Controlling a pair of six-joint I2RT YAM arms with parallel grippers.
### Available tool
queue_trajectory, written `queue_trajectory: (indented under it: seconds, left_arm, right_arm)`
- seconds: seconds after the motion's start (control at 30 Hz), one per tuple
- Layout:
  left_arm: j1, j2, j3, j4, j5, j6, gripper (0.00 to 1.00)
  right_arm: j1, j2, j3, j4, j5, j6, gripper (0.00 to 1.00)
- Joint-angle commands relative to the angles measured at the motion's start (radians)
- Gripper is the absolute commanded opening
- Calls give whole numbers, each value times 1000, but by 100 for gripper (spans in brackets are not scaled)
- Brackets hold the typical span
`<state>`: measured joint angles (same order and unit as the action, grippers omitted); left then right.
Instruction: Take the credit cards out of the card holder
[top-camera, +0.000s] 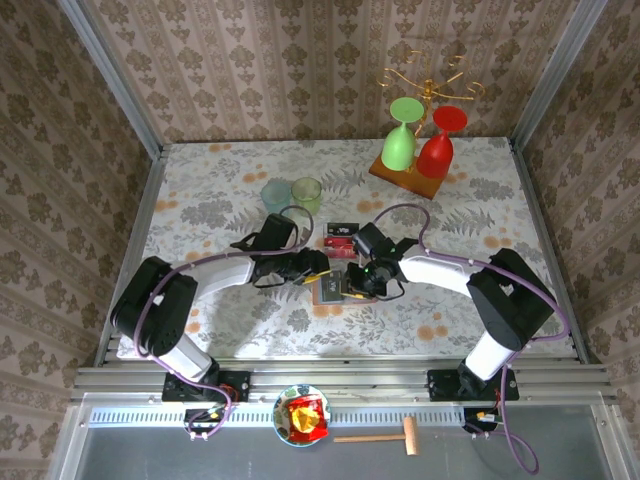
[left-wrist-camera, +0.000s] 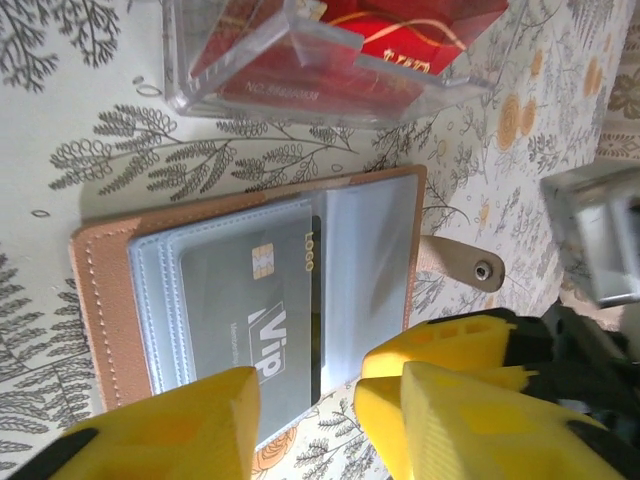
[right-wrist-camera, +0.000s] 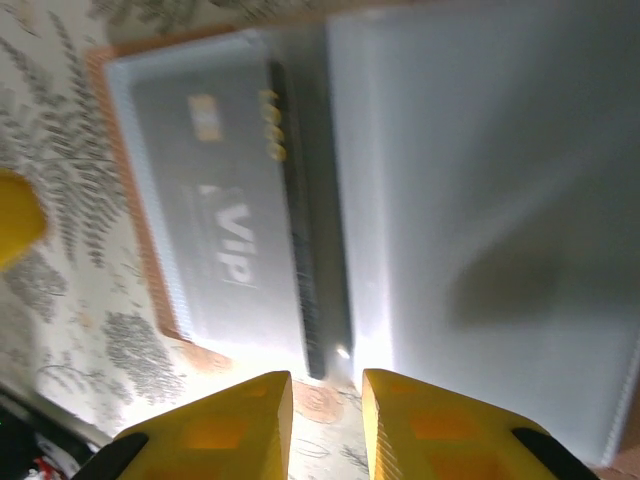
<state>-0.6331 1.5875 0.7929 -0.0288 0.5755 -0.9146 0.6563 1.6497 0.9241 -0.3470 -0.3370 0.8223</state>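
The wallet (top-camera: 328, 292) is lying open on the table (top-camera: 200, 190), tan rim showing round its grey-blue inside, between the two grippers. In the left wrist view a grey card (left-wrist-camera: 250, 310) marked "VIP" is sitting in a clear sleeve on the wallet's left half, with the edge of a dark card (left-wrist-camera: 316, 300) showing just beside it; the right half is showing bare sleeves.

The left gripper (left-wrist-camera: 305, 410) is hovering over the wallet's near edge, its yellow fingers (left-wrist-camera: 170, 430) partly open with nothing between them. The right gripper (right-wrist-camera: 326, 390) is hanging close over the same edge, its fingers (right-wrist-camera: 220, 420) drawn near each other with a thin gap. The dark card's end (right-wrist-camera: 315, 350) is lying just above that gap; the view is blurred, and it looks as if nothing is being pinched.

Just beyond the wallet a clear tray (left-wrist-camera: 300, 90) is holding red cards (left-wrist-camera: 420, 30).
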Motion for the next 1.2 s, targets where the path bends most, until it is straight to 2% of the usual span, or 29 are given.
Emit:
queue_trajectory:
  seconds: [0.0, 0.23, 1.17]
  left_arm:
    - [-11, 25, -25, 5, -2, -4, 35]
    - [-17, 54, -59, 23, -9, -15, 17]
    - [-3, 78, -86, 21, -8, 3, 15]
  right_arm:
    - [-15, -7, 29, 41, -49, 29, 25]
    - [-26, 40, 59, 77, -67, 40, 24]
    - [-34, 147, 85, 84, -70, 32, 24]
